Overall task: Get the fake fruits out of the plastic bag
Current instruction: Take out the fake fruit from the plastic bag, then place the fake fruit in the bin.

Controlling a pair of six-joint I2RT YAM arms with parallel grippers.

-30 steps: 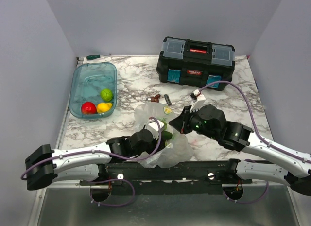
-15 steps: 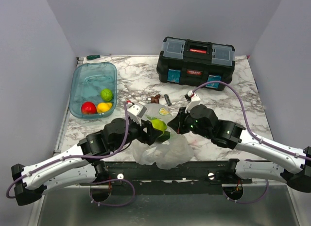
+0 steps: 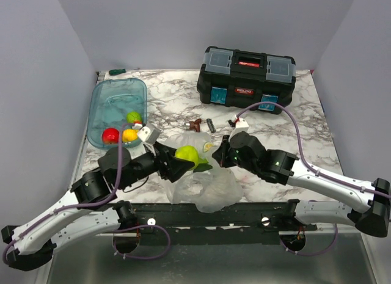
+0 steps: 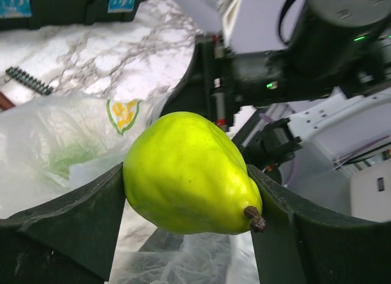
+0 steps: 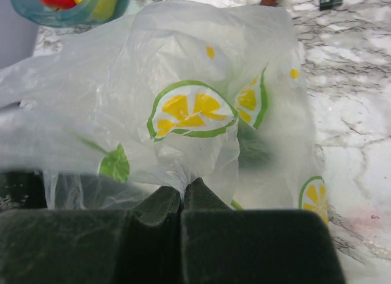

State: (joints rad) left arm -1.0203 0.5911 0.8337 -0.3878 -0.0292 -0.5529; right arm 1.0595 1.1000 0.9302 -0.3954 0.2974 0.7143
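**Item: pear, lime-green, one of the fake fruits** (image 4: 189,177). Grasped across its belly by the left jaws, stem end pointing out. It is out of the plastic bag (image 3: 214,186) and is carried above the bag's left edge, on the side toward the teal tub (image 3: 113,104).

**Change:** a second ago the left jaws were down at the bag mouth, with the fruit still among the film. They have since risen and swung left with the pear. This fruit counts as extracted; setting it down is, in my judgement, the step now in hand, probably in the tub.

**Plastic bag:** clear film printed with citrus slices, crumpled on the table (image 3: 293,137) near its front edge. The right jaws are clenched on a pinch of film at the right side, anchoring the bag.

**Still bagged:** a dark green shape (image 3: 206,168) shows through the film, likely the elongated fruit. Whether there is anything more inside cannot be told.

**Tub contents:** red fruit (image 3: 110,135), yellow fruit (image 3: 129,135) and green fruit (image 3: 134,117).

**Surroundings:** black toolbox (image 3: 247,70) at the far edge, with small bits of hardware (image 3: 201,123) between it and the bag.
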